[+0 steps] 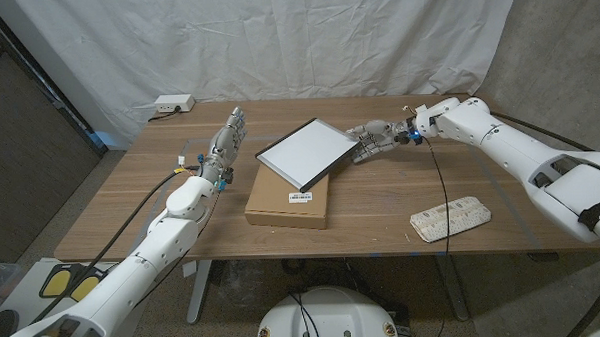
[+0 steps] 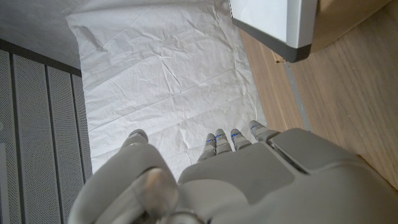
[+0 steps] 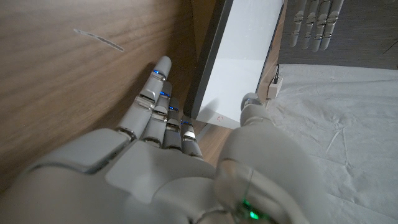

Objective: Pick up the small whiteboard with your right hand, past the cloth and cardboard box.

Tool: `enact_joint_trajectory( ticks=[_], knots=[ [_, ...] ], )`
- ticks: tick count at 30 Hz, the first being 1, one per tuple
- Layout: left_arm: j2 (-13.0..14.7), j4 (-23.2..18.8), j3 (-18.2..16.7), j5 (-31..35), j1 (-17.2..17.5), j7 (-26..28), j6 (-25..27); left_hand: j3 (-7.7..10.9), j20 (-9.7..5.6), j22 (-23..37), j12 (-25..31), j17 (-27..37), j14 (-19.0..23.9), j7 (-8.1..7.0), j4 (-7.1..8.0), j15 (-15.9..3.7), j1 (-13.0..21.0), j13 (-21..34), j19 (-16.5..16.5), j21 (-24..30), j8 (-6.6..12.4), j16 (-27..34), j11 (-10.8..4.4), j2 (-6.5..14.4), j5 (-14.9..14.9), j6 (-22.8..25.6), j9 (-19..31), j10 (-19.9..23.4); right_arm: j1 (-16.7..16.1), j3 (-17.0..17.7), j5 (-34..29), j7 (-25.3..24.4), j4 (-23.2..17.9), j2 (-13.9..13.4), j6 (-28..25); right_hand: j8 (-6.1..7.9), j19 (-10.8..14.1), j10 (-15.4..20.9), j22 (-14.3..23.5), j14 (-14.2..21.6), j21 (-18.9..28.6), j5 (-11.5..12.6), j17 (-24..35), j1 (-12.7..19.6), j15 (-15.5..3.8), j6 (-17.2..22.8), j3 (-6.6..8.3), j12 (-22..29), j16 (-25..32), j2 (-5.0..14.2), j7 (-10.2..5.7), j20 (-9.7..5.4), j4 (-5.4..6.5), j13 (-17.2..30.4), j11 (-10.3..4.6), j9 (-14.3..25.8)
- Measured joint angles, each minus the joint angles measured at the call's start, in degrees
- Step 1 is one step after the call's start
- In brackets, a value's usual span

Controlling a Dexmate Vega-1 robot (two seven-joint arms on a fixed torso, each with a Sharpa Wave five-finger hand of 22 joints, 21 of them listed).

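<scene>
Small whiteboard gripped at its corner by the right hand

On the wooden bench [image 1: 381, 201], the cardboard box [image 1: 288, 201] is overlapped by the tilted small whiteboard [image 1: 304, 151], whose right corner is pinched between the fingers [image 3: 163, 102] and thumb of the right hand [image 1: 371, 140]. The cloth [image 1: 450, 218] is seen well apart, near the front edge. The left hand [image 1: 226, 143] is held open beside the box, gripping nothing.

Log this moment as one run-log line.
right robot hand: gripping whiteboard edge, board tilted over box | left robot hand: open, idle | cloth: untouched
</scene>
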Motion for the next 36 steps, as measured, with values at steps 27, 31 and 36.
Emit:
enact_joint_trajectory(
  ticks=[27, 31, 36],
  knots=[
    [-0.6, 1.5, 0.3, -0.3, -0.8, -0.7, -0.2, -0.42, 0.0, 0.0, 0.0, 0.0, 0.0, 0.0, -0.01, 0.0, 0.3, 0.0, 0.0, 0.0, 0.0, 0.0, 0.0, 0.3, 0.0, 0.0, 0.0, 0.0, 0.1, 0.1, -0.3, 0.3, 3.0, 1.7, 1.4, 0.0, 0.3, 0.2, 0.0, 0.4, -0.2, 0.4, 0.3, 3.4, -1.26, -0.8, 0.6, 0.7, 0.1, 0.16, -0.17, -0.33, -0.6, 0.1, -0.23, -0.2],
    [-0.7, 1.7, 0.4, -0.3, -0.9, -0.8, -0.3, -0.45, 0.0, 0.0, 0.0, 0.0, 0.0, 0.0, 0.02, 0.0, 0.3, 0.0, 0.0, 0.0, 0.0, 0.0, 0.0, 0.3, 0.0, 0.0, 0.0, 0.0, 0.1, 0.0, -0.5, 0.4, 3.4, 1.9, 1.8, 0.0, 0.6, 0.2, 0.0, 0.0, -0.7, 0.4, 0.5, 5.6, -1.68, -1.3, 1.13, 0.8, 0.3, 1.04, -0.1, -0.65, -0.78, 0.4, -0.2, -0.3],
    [-0.7, 1.8, 0.4, -0.3, -0.9, -0.8, -0.4, -0.45, 0.0, 0.0, 0.0, 0.0, 0.0, 0.0, 0.02, 0.0, 0.3, 0.0, 0.0, 0.0, 0.0, 0.0, 0.0, 0.3, 0.0, 0.0, 0.0, 0.0, 0.2, -0.2, -0.6, 0.4, 3.9, 2.1, 1.8, 0.0, 0.0, -0.3, 0.0, -0.5, -1.2, 0.4, 0.8, 6.2, -2.21, -1.8, 1.6, 0.9, 0.3, 1.13, -0.28, -1.25, -0.81, 0.4, -0.71, -0.3]
  ],
)
